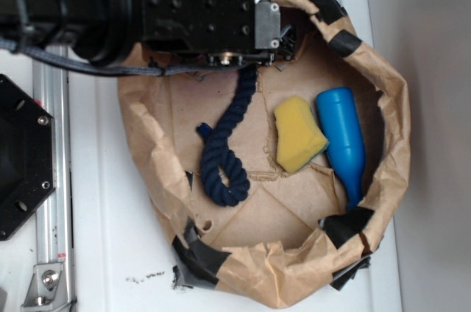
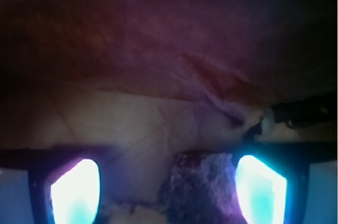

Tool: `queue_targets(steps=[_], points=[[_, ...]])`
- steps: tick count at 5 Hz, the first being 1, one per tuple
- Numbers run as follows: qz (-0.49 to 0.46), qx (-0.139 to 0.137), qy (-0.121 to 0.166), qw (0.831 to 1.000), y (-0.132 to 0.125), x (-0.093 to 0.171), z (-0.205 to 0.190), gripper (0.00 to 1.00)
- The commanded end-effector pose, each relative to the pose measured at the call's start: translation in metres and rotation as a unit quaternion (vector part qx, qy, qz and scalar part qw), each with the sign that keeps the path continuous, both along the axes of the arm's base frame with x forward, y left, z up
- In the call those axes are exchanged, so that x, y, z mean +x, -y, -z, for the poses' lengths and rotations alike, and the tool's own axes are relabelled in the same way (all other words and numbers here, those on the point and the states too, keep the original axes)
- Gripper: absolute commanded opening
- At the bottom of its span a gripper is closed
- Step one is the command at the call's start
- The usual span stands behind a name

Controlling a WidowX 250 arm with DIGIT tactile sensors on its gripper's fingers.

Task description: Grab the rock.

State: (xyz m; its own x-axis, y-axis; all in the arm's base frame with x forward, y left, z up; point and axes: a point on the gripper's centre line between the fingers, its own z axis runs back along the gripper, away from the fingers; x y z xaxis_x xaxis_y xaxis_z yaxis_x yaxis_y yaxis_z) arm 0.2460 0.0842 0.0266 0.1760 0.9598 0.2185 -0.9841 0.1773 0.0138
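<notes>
In the wrist view the rock, a rough pitted dark lump, lies on the brown paper between my two glowing fingertips, close against the right fingertip and well apart from the left fingertip. My gripper is open around it. In the exterior view the black arm and gripper body hang over the back of the paper-lined bowl; the rock is hidden under them there.
A dark blue rope lies in the bowl's middle, one end running under the gripper. A yellow sponge and a blue bottle lie at the right. The crumpled paper wall rises just ahead of the fingers.
</notes>
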Motion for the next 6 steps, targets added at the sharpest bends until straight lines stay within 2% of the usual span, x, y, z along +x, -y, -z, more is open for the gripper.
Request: queue_targets(steps=[1, 2, 3, 5, 6], points=[[0.017, 0.011, 0.039, 0.999, 0.009, -0.018, -0.016, 1.00], [0.014, 0.001, 0.067, 0.998, 0.021, -0.022, -0.045, 1.00], [0.012, 0.007, 0.082, 0.997, 0.028, -0.022, -0.056, 1.00], [0.010, 0.030, 0.070, 0.997, 0.026, -0.021, -0.040, 1.00], [-0.003, 0.040, 0.076, 0.996, 0.017, -0.022, -0.026, 1.00]])
